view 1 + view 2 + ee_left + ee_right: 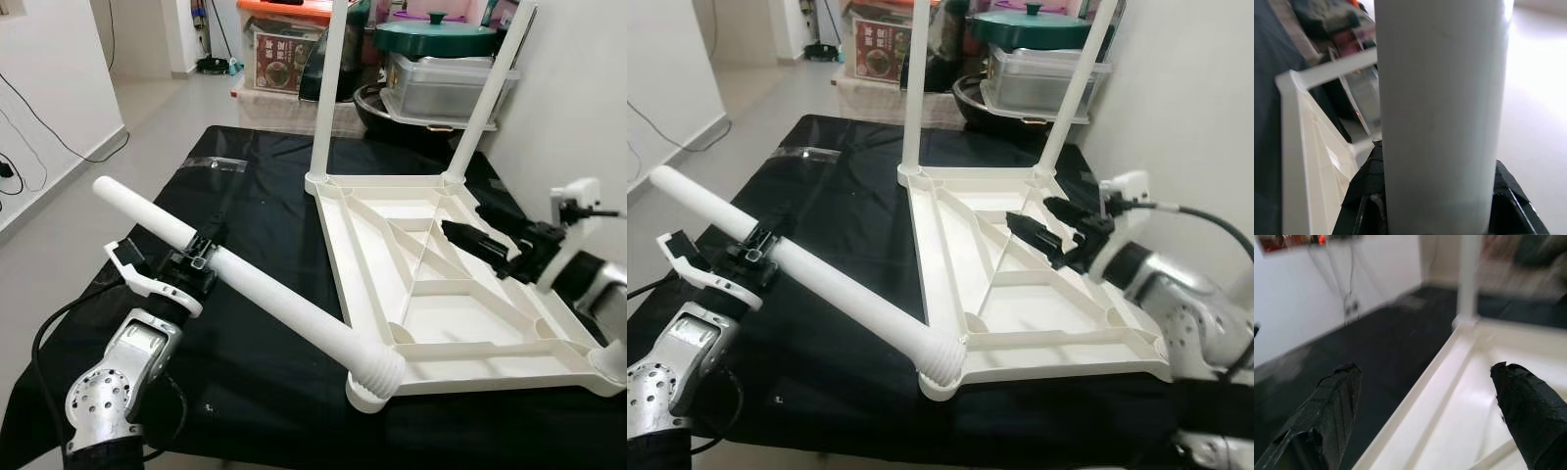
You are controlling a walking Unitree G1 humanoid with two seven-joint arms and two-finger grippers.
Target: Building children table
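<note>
**Third leg at near-corner socket**

Surroundings: storage bins and a green-lidded pot (435,37) crowd the upper frame behind the desk (245,206), which is draped in black cloth.

Count: one white tabletop (431,294), upside down, centre-right of frame. Two legs (324,88) stand upright in its far corners. A third leg (265,294) is held slanted, its ribbed end at the near-left corner socket.

Left claw (196,257), lower left, is clamped around the third leg. Right claw (460,230), right edge, is spread wide, holding nothing, over the tabletop's ribbed underside.
</note>
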